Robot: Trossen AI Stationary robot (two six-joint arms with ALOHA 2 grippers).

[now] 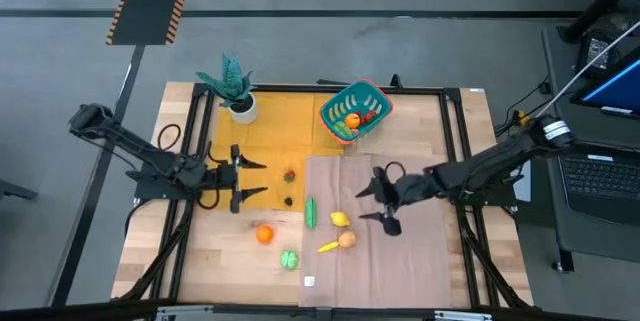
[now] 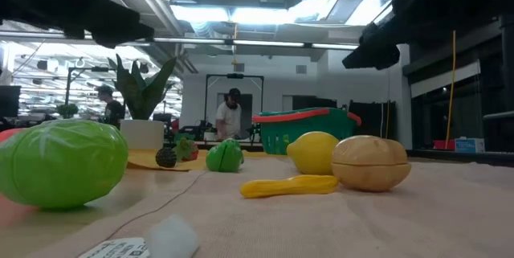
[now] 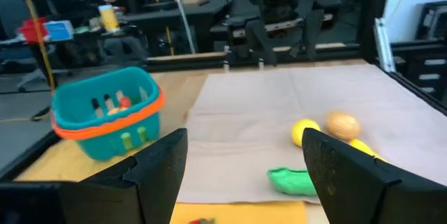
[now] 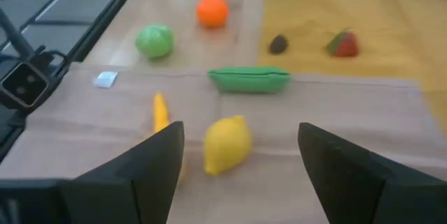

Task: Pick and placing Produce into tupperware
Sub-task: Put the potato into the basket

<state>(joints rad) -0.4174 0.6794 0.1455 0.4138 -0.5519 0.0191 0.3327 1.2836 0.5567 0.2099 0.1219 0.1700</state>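
The teal tupperware (image 1: 355,111) with its orange-red rim stands at the table's far side and holds several produce pieces. Loose produce lies mid-table: a strawberry (image 1: 290,174), a dark piece (image 1: 288,199), a green pod (image 1: 310,212), a lemon (image 1: 340,219), an orange (image 1: 263,233), a green ball (image 1: 289,258), a yellow piece (image 1: 328,247) and a tan potato (image 1: 347,240). My left gripper (image 1: 252,180) is open, left of the strawberry. My right gripper (image 1: 377,206) is open, right of the lemon (image 4: 227,144), which shows between its fingers without touching them.
A teal potted plant (image 1: 235,86) in a white pot stands left of the tupperware on a yellow mat (image 1: 280,126). A tan cloth (image 1: 400,251) covers the table's right half. A small white tag (image 1: 309,281) lies near the near edge. People show in the room beyond the table.
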